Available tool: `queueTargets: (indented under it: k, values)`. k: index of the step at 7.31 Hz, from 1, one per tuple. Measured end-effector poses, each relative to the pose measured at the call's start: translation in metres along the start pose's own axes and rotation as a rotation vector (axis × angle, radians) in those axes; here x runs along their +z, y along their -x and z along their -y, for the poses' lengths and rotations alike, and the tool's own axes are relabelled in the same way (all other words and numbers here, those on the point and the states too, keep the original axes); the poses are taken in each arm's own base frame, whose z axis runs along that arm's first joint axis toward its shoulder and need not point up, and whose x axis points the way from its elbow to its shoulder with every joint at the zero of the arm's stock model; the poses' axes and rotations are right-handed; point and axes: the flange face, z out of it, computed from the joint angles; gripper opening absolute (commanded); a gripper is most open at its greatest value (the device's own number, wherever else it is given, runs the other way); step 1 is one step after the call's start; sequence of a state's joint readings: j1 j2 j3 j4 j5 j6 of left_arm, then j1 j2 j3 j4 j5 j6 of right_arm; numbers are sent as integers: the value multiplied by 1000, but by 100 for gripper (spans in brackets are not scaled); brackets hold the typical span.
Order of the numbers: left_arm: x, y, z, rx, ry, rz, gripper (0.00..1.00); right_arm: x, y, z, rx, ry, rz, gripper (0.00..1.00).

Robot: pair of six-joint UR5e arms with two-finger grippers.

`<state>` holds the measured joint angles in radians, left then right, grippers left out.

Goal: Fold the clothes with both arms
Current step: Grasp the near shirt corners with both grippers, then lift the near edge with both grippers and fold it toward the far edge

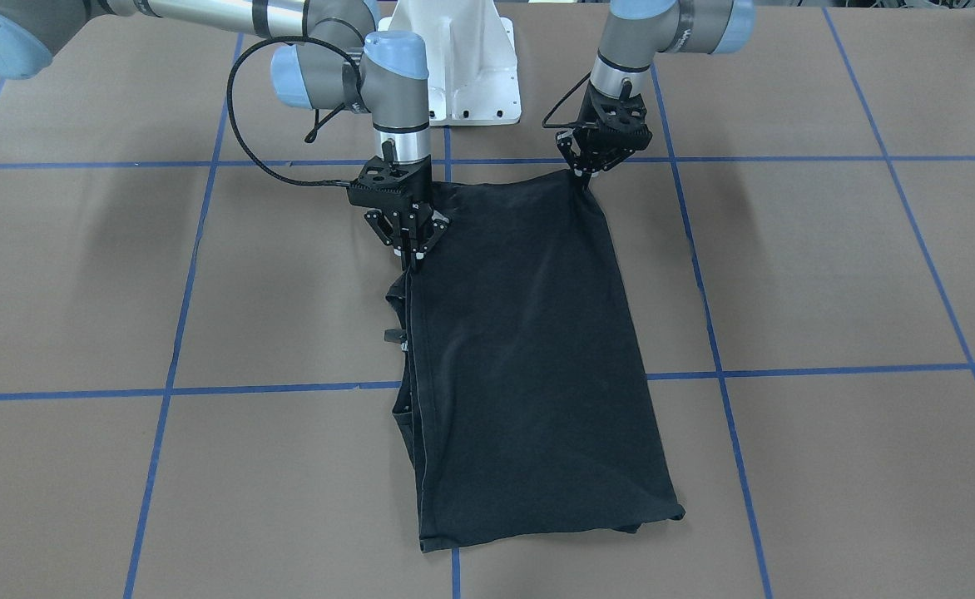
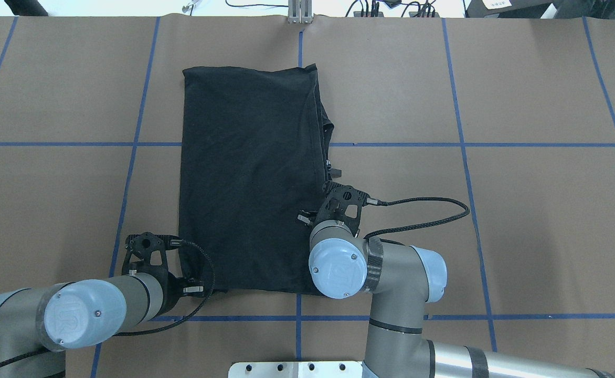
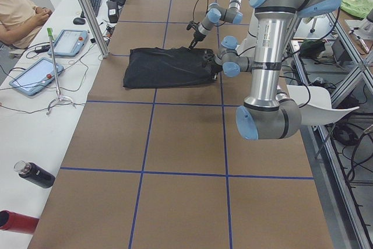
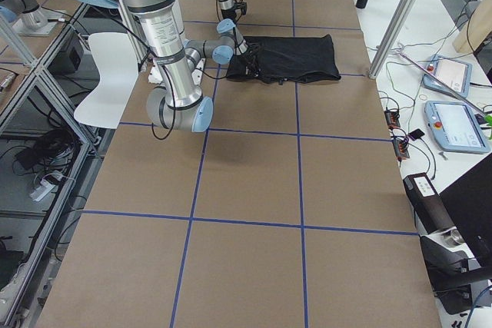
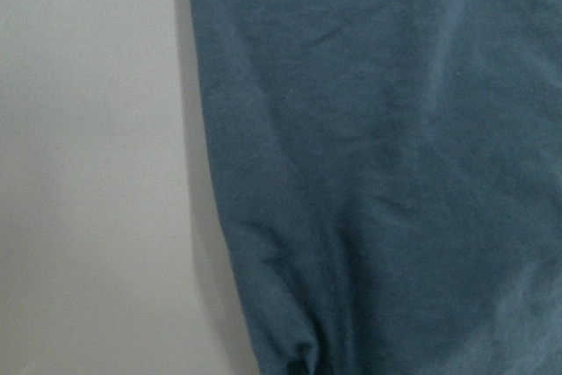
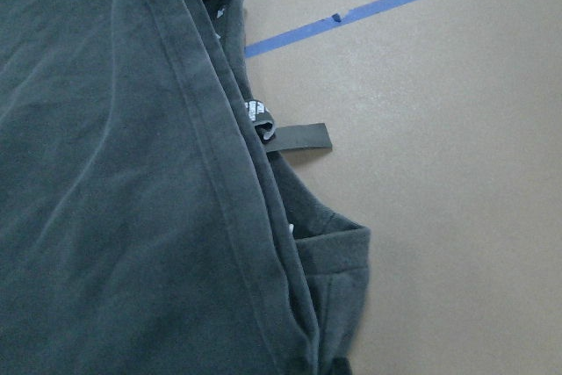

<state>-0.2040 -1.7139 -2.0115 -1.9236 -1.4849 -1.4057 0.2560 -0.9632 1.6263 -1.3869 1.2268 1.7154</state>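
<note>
T-shirt (image 1: 529, 349), folded lengthwise into a long black panel, flat on the table (image 1: 828, 274) in front of the base (image 1: 462, 66). The left hand (image 1: 582, 175), fingers pressed together, pinches the corner nearest the base. The right hand (image 1: 412, 254), not yet closed, is closing on the layered side edge.

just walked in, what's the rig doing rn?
Two arms are folding a black shirt. It lies on the table, already folded lengthwise into a long strip. The left gripper pinches the corner at the robot's end. The right gripper is closing on the opposite long edge, a little further out from the base. Only the left looks shut on the fabric, and the rest of the shirt lies flat. The crosswise fold is not yet done.
</note>
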Motion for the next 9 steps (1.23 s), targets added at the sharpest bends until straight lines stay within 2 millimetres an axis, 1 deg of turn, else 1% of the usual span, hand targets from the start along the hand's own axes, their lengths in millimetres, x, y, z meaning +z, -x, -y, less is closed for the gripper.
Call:
queueTargets:
  k: [1, 3, 6, 7, 8, 9]
  values:
    - [0, 0, 0, 0, 0, 0, 0, -2, 0, -2, -1, 2, 3, 22]
    - [-1, -1, 0, 0, 0, -2, 0, -3, 1, -4, -2, 5, 5, 0]
    - [-5, -6, 2, -2, -4, -16, 0, -6, -1, -3, -1, 6, 12, 0]
    - [-13, -12, 5, -4, -7, -35, 0, -11, -5, 0, -1, 7, 19, 0]
    - [-32, -20, 8, -8, -4, -73, 0, -24, -12, 4, 1, 13, 39, 0]
    - [-56, -28, 11, -11, 7, -114, 0, -45, -25, 4, -1, 27, 62, 0]
